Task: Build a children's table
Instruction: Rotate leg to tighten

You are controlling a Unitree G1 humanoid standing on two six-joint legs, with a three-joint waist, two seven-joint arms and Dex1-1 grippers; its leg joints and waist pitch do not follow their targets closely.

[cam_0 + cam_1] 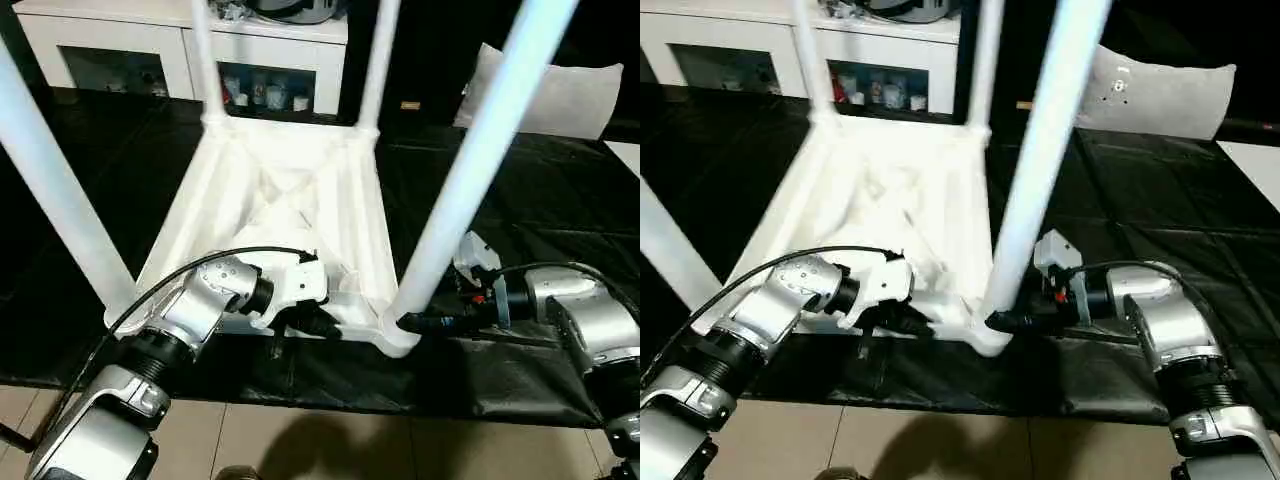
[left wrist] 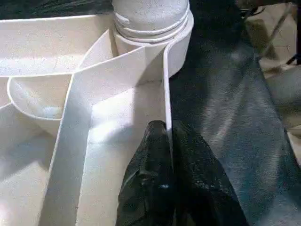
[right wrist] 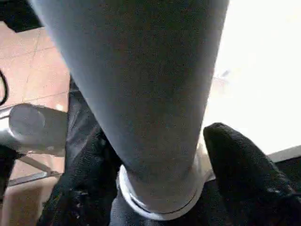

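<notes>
Head views: tabletop (image 1: 290, 200) is seen upside down on black mat, all 4 legs upright in corner sockets; assembly judged nearly done, flipping left. L wrist: left tool (image 2: 168, 141) pinched on tabletop's rim. R wrist: right tool (image 3: 160, 174) spread around near-right leg (image 3: 141, 94) base.

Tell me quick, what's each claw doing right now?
Left gripper: shut, pinching the tabletop's thin rim wall.
Right gripper: fingers on either side of the near-right leg at its base; firm grip cannot be told.
</notes>
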